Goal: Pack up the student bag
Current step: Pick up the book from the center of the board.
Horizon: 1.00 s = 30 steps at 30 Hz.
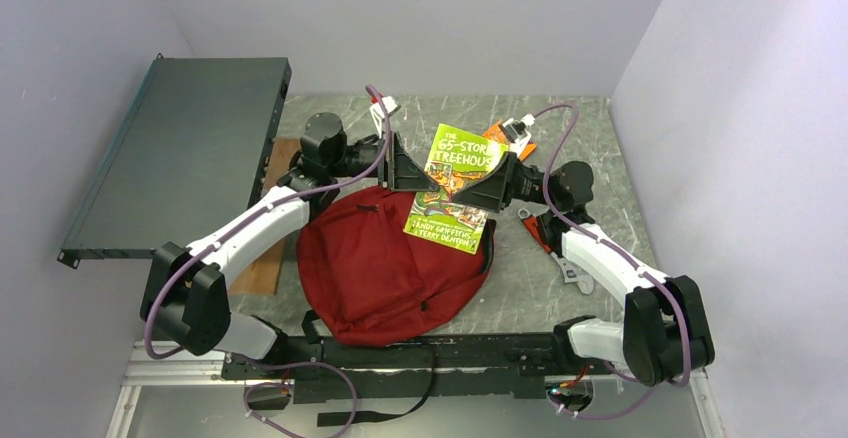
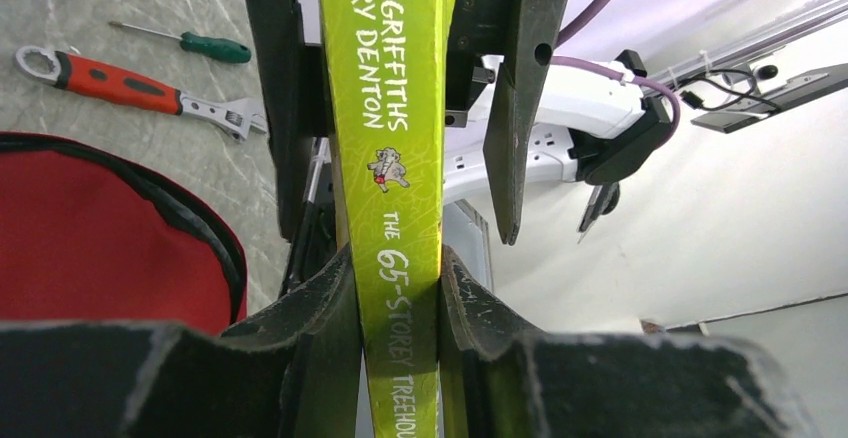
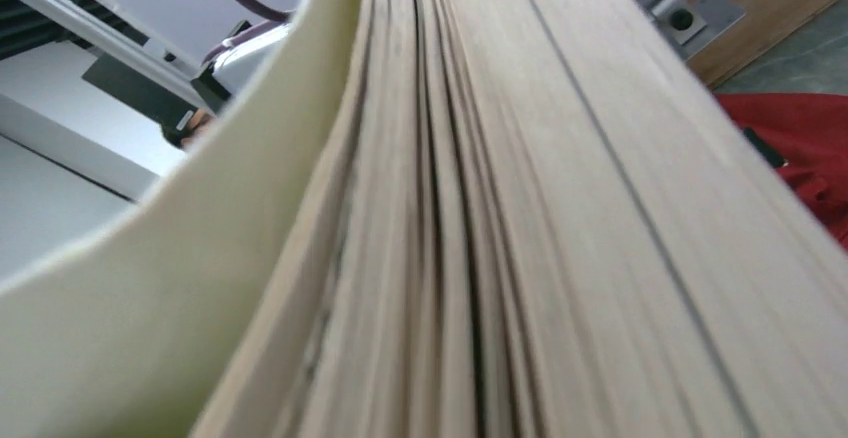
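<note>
red student bag (image 1: 385, 268) flat on the marbled table (image 1: 600, 148) between the arms, inside hidden. tilted above its far edge, not in it: green paperback "the 65-storey treehouse" (image 1: 455, 153), spine pinched by left gripper (image 2: 398, 263), page edge between the spread jaws of right gripper (image 1: 480, 186). beside the bag, orange-handled adjustable wrench (image 2: 120, 83), then green screwdriver (image 2: 215, 48).

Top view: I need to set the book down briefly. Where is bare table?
Bare table lies between the red bag and the right arm, and along the far wall behind the book. Crowded: around the book itself, and by the wrench right of the bag.
</note>
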Available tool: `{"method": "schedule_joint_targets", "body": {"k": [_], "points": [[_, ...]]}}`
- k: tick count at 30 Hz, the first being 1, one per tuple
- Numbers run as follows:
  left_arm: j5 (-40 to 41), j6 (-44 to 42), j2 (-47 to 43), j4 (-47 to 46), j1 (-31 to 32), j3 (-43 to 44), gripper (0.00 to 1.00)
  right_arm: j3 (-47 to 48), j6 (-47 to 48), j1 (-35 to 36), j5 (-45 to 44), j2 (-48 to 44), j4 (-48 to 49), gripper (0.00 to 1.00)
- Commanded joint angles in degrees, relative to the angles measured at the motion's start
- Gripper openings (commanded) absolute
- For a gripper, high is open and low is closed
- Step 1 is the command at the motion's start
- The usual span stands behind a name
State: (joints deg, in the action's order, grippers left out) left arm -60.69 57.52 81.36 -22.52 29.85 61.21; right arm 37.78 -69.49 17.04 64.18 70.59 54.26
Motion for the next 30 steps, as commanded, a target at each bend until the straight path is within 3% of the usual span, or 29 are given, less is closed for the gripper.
{"method": "schedule_joint_targets", "body": {"k": [1, 4, 9, 12, 13, 14, 15, 16, 17, 19, 20, 22, 24, 26, 30], "points": [[1.62, -6.07, -5.17, 2.27, 0.48, 4.52, 0.02, -2.31, -7.96, 0.54, 0.13, -1.8, 12.64, 0.91], [6.3, -12.51, -7.74, 9.58, 0.48, 4.99, 0.0, -4.5, -12.19, 0.54, -1.15, -3.03, 17.13, 0.79], [12.81, -13.99, -10.32, 11.58, 0.47, 2.4, 0.0, -7.98, -19.71, 0.54, -5.78, -5.09, 26.71, 0.67], [13.41, -11.74, -10.78, 7.97, 0.75, 0.44, 0.0, -9.02, -23.37, 0.63, -7.8, -5.66, 31.16, 0.54], [13.62, -10.64, -10.8, 6.58, 0.93, -0.15, 0.01, -8.99, -23.88, 0.58, -8.1, -5.83, 31.38, 0.43], [14.54, -10.23, -10.79, 6.84, 1.25, -0.29, 0.04, -8.91, -23.85, 0.62, -8.26, -6.2, 30.92, 0.23], [16.31, -10.92, -10.71, 9.45, 1.57, 0.12, 0.1, -8.76, -23.36, 0.58, -8.31, -6.52, 28.78, 0.12], [19.36, -12.84, -10.58, 14.84, 2.05, 1.49, 0.19, -8.4, -21.24, 0.44, -8.18, -7.41, 24.39, 0.0], [23.33, -15.48, -10.36, 20.73, 2.63, 3.44, 0.33, -7.44, -14.53, 0.06, -7.63, -9.21, 15.02, 0.0], [33.34, -20.21, -9.63, 34.14, 4.07, 7.17, 0.56, -2.01, 5.96, -1.14, -10.44, -14.27, -19.18, 0.0], [38.47, -21.43, -9.11, 39.44, 4.8, 8.56, 0.63, 2.47, 18.18, -1.43, -17.22, -16.58, -41.59, 0.0], [49.07, -21.58, -7.64, 46.43, 6.73, 10.56, 0.74, 10.63, 32.22, -1.4, -38.97, -18.91, -69.17, 0.0], [54.96, -20.69, -6.22, 49.49, 9.28, 11.05, 0.77, 15.4, 38.9, -1.65, -57.92, -19.05, -81.85, 0.0], [59.9, -19.54, -4.17, 50.87, 12.78, 11.63, 0.78, 19.02, 42.76, -1.66, -70.19, -18.75, -89.57, 0.0], [65.58, -15.84, 4.12, 53.07, 20.38, 17.19, 0.77, 20.9, 44.96, -1.66, -82.94, -20.24, -95.77, 0.0]]}}
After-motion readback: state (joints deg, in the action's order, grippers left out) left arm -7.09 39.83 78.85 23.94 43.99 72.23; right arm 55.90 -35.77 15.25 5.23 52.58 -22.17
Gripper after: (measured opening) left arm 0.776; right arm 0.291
